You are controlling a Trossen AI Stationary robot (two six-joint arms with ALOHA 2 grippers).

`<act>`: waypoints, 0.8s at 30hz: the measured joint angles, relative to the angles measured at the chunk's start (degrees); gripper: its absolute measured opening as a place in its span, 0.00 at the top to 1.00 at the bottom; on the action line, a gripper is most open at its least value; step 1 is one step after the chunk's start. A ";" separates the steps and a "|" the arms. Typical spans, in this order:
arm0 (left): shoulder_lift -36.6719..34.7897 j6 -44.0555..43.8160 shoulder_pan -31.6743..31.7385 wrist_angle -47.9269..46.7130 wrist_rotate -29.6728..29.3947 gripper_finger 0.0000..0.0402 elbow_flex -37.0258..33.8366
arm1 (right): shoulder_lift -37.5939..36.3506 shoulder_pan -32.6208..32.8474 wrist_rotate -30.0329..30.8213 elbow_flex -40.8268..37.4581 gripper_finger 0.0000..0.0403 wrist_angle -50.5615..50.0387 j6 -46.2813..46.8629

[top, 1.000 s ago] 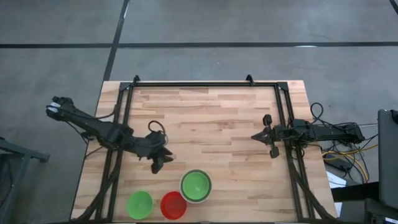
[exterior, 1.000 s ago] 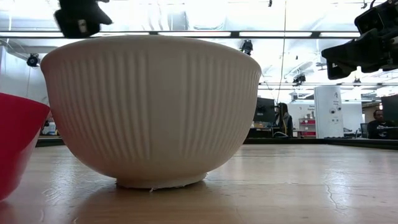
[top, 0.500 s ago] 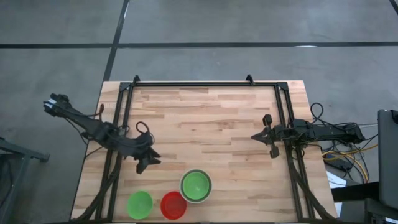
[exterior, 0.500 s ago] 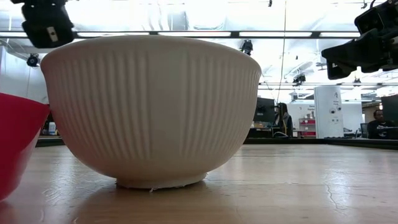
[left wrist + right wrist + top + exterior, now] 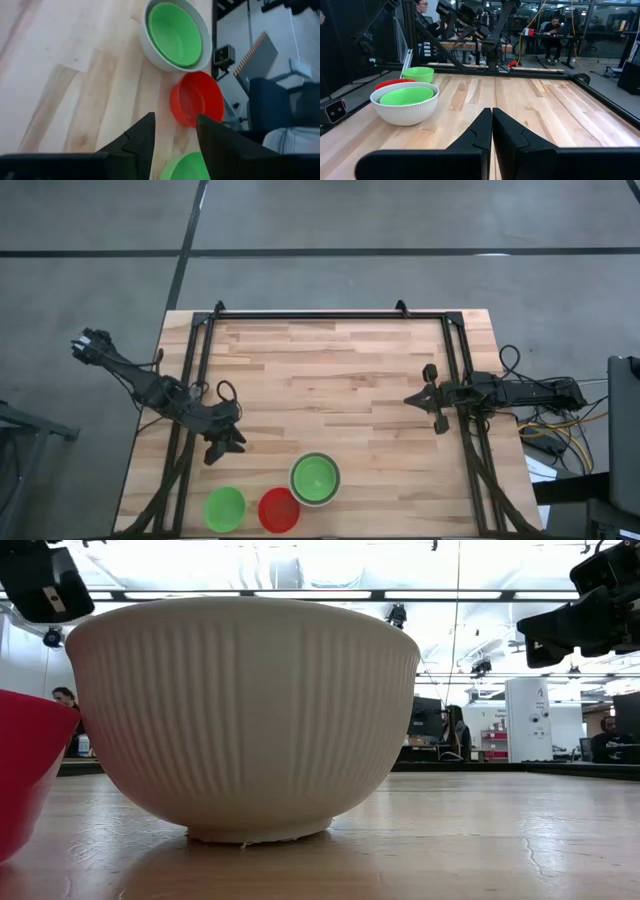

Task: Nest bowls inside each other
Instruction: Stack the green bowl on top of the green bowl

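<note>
**Left gripper empty above loose green bowl; right arm parked at the side**

In the high view the left gripper [image 5: 222,448] sat in the lower left of the frame, over the table [image 5: 330,370], just above the lone green bowl [image 5: 224,508]. Its fingers [image 5: 142,137] stood apart with nothing between them; the wrist view showed wood and part of the lone green bowl through the gap.

The bowls lay in a row along the bottom edge of the high view. The lone green bowl was leftmost, the red bowl [image 5: 279,509] just beside it, and the white bowl [image 5: 316,479] to the right of that and slightly higher in the frame. A green bowl [image 5: 315,476] sat nested inside the white one. Whether a further bowl lay under that green one could not be told.

In the low view the white bowl filled the middle of the frame, upright on the wood, with the red bowl's rim at the left edge.

The right gripper [image 5: 432,400] hung at the right middle of the high view, well apart from the bowls. Its fingers [image 5: 482,130] were pressed together, holding nothing.
</note>
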 joint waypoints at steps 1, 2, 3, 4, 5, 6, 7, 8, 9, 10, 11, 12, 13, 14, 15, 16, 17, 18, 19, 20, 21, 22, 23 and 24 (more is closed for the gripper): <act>0.00 0.10 -0.76 -0.02 0.00 0.63 0.00 | 0.00 -0.01 0.00 0.00 0.98 0.00 -0.01; 0.00 0.08 -1.48 -0.07 0.02 0.63 0.00 | 0.00 0.00 0.00 0.01 0.98 0.00 0.00; 0.00 -0.08 -2.20 -0.19 0.03 0.63 0.00 | 0.00 0.00 0.00 -0.01 0.98 0.00 0.00; 0.00 -0.22 -2.85 -0.36 0.00 0.63 0.00 | 0.00 0.00 0.00 -0.01 0.98 0.00 -0.02; 0.00 -0.55 -3.51 -0.48 -0.02 0.63 -0.04 | 0.00 0.00 0.00 0.01 0.98 0.00 -0.02; 0.00 -0.90 -4.21 -0.68 -0.03 0.63 -0.10 | 0.00 0.00 0.00 -0.01 0.98 0.00 0.00; 0.00 -1.50 -4.92 -1.01 -0.06 0.63 -0.23 | 0.00 0.00 0.00 -0.01 0.98 0.00 0.00; 0.00 -2.00 -5.66 -1.33 -0.07 0.63 -0.39 | 0.00 -0.02 0.00 0.01 0.98 0.00 -0.02; 0.00 -2.63 -6.44 -1.47 -0.07 0.63 -0.62 | 0.00 -0.01 0.00 -0.01 0.98 0.00 -0.01; 0.00 -3.24 -7.24 -1.66 -0.07 0.63 -0.73 | 0.00 -0.01 0.00 -0.01 0.98 0.00 -0.01; 0.00 -3.61 -8.07 -1.75 -0.14 0.63 -0.80 | 0.00 -0.02 0.00 0.00 0.98 0.00 -0.01; 0.02 -3.84 -9.00 -1.71 -0.34 0.63 -0.87 | 0.00 -0.02 0.00 0.01 0.98 0.00 0.00; 0.02 -4.18 -9.96 -1.72 -0.62 0.63 -0.92 | 0.00 -0.01 0.00 -0.01 0.98 0.00 -0.01; 0.04 -4.64 -11.01 -1.70 -1.18 0.63 -1.00 | 0.00 0.00 0.00 0.01 0.98 0.00 0.00; 0.04 -4.93 -12.15 -1.58 -1.89 0.63 -1.13 | 0.00 -0.02 0.00 0.01 0.98 0.00 0.00; 0.04 -5.11 -13.22 -1.24 -2.32 0.63 -1.34 | 0.00 -0.02 0.00 -0.01 0.98 0.00 -0.02; 0.04 -5.30 -14.32 -0.91 -2.91 0.63 -1.59 | 0.00 -0.02 0.00 0.01 0.98 0.00 0.00; 0.07 -5.55 -15.44 -0.74 -3.44 0.63 -1.79 | 0.00 0.00 0.00 0.01 0.98 0.00 0.00; 0.14 -5.88 -16.57 -0.56 -3.97 0.63 -2.01 | 0.00 0.00 0.00 0.01 0.98 0.00 0.00; 0.16 -6.35 -17.60 -0.15 -4.54 0.63 -2.32 | 0.00 0.00 0.00 0.01 0.98 0.00 -0.01; 0.17 -6.76 -18.59 0.17 -5.00 0.63 -2.69 | 0.00 -0.01 0.00 0.00 0.98 0.00 -0.01; 0.23 -7.44 -19.49 0.22 -5.36 0.63 -3.02 | 0.00 0.00 0.00 0.00 0.98 0.00 -0.01; 0.28 -8.11 -20.31 0.60 -5.74 0.63 -3.45 | 0.00 0.00 0.00 0.00 0.98 0.00 -0.02; 0.36 -8.79 -21.05 0.96 -5.98 0.63 -3.82 | 0.00 -0.01 0.00 -0.01 0.98 0.00 -0.02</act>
